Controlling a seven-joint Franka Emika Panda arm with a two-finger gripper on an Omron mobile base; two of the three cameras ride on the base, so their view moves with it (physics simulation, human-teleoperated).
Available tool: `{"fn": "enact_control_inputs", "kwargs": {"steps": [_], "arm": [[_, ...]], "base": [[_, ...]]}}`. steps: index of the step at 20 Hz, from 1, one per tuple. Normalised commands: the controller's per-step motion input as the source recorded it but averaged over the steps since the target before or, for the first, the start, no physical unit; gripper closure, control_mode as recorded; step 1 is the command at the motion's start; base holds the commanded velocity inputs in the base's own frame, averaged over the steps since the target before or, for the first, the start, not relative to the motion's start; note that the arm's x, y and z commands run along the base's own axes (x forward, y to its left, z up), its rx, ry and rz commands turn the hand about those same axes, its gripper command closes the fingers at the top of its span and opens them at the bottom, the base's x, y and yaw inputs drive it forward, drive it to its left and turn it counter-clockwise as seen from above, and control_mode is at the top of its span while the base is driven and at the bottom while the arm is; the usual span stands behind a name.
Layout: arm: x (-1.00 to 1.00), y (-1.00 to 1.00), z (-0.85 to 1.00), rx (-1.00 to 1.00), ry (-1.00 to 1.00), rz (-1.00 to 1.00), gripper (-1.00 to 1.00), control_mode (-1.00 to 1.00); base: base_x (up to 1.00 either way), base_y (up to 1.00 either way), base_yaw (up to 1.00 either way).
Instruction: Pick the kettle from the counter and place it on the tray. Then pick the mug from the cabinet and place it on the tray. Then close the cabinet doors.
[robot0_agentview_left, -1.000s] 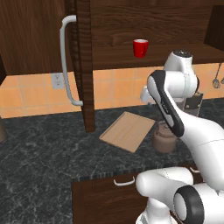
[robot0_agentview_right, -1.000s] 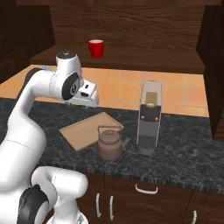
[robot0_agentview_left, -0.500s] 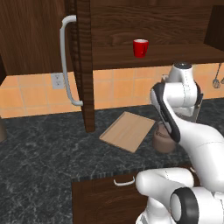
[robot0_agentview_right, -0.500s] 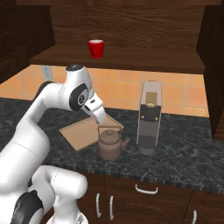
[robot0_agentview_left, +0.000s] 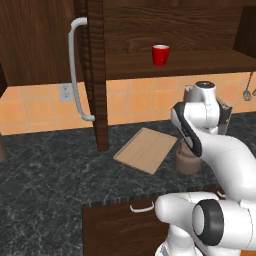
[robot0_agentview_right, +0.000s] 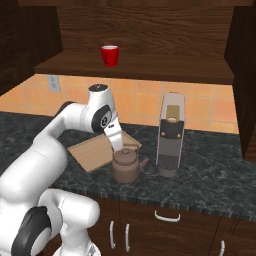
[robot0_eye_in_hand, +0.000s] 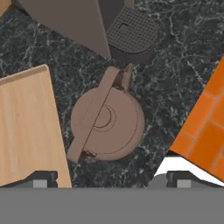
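Now, claw (robot0_eye_in_hand: 109, 181): jaws spread wide, holding nothing, poised above the kettle.
Kettle (robot0_eye_in_hand: 107, 122): on the worktop (robot0_eye_in_hand: 175, 65), directly ahead of the claw at 12 o'clock in the hand view, between the two fingertips' lines, not touched; arched handle runs from 7 to 1 o'clock.
Tray (robot0_eye_in_hand: 28, 131): just beside the kettle at 9 o'clock, flat on the worktop.
Mug (robot0_agentview_right: 110, 55): red, on the cabinet shelf (robot0_agentview_right: 150, 67), well apart from the claw.

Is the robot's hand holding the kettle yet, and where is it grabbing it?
Nothing is held. The gripper is open above the kettle, which sits on the counter beside the tray.
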Motion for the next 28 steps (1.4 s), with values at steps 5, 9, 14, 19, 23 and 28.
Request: {"fn": "enact_control_inputs", "kwargs": {"steps": [5, 9, 14, 19, 23, 28], "arm": [[0.33, -0.05, -0.38, 0.0, 0.01, -0.12, -1.0, -1.0], [0.31, -0.02, -0.35, 0.0, 0.02, -0.05, -1.0, -1.0], [0.19, -0.04, -0.28, 0.0, 0.03, -0.05, -1.0, -1.0], [0.24, -0.08, -0.24, 0.0, 0.0, 0.0, -1.0, -1.0], [0.2, -0.11, -0.12, 0.01, 0.0, 0.0, -1.0, -1.0], [0.11, -0.11, -0.08, 0.03, 0.0, 0.0, -1.0, -1.0]], "base": [[0.0, 0.0, 0.0], [0.0, 0.0, 0.0], [0.0, 0.0, 0.0], [0.0, 0.0, 0.0], [0.0, 0.0, 0.0], [0.0, 0.0, 0.0]]}}
